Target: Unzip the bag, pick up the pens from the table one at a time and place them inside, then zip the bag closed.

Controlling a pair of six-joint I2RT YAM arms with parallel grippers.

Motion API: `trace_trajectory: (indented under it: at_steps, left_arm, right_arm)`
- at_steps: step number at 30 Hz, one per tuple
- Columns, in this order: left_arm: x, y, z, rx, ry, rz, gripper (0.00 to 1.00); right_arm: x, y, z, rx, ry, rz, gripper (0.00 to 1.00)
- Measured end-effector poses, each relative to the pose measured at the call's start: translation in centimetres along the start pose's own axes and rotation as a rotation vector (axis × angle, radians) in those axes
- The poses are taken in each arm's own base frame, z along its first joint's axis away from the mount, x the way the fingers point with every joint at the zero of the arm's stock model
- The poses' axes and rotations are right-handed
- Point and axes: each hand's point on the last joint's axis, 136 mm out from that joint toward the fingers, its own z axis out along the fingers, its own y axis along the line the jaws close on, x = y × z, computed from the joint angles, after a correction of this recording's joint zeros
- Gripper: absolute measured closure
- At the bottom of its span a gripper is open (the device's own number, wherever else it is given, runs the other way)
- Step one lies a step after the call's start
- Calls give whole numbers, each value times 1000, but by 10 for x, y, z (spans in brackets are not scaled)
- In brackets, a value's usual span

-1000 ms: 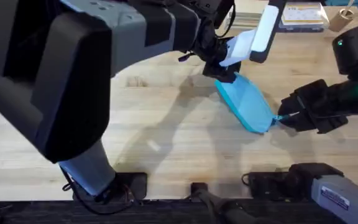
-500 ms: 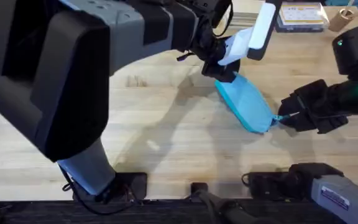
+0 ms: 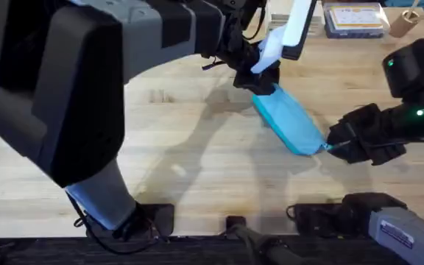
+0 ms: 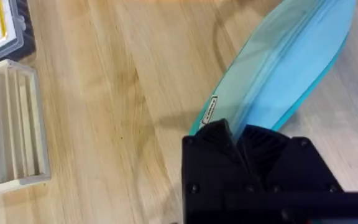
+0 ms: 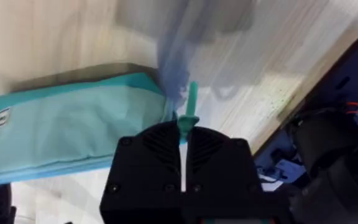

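The bag (image 3: 289, 123) is held diagonally above the counter (image 3: 197, 162), right of centre. The left end effector (image 4: 238, 134) is gripping its far end. The right end effector (image 5: 184, 146) is pinching the teal pull tab (image 5: 188, 109) at its near end, fingers closed.

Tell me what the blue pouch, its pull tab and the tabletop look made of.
The light blue elongated pouch looks like soft matte fabric: it creases and sags between the two grips. The small teal pull tab, pinched by the right gripper, seems to be moulded plastic or rubber, hard to tell which. The light tabletop looks like unvarnished or satin wood, with visible grain and plank seams.
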Motion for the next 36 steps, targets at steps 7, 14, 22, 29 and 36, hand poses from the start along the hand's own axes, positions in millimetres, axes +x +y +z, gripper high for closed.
trace_trajectory:
  at_steps: [7, 14, 22, 29, 36]
  left_arm:
    - [0, 0, -2, 4, -12, -8, 958]
    - [3, 1, -5, 2, -20, -21, 958]
    - [2, 0, -5, 4, -28, -21, 958]
    - [2, 0, -5, 5, -31, -22, 958]
    - [2, 0, -5, 5, -31, -22, 958]
  right_arm:
    - [2, -7, 16, 22, 8, 1, 968]
    - [0, -10, 30, 24, -7, 1, 968]
    - [-6, -10, 42, 17, -43, 0, 968]
    - [-7, -10, 47, 14, -50, -4, 968]
    - [-7, -10, 47, 15, -50, -13, 968]
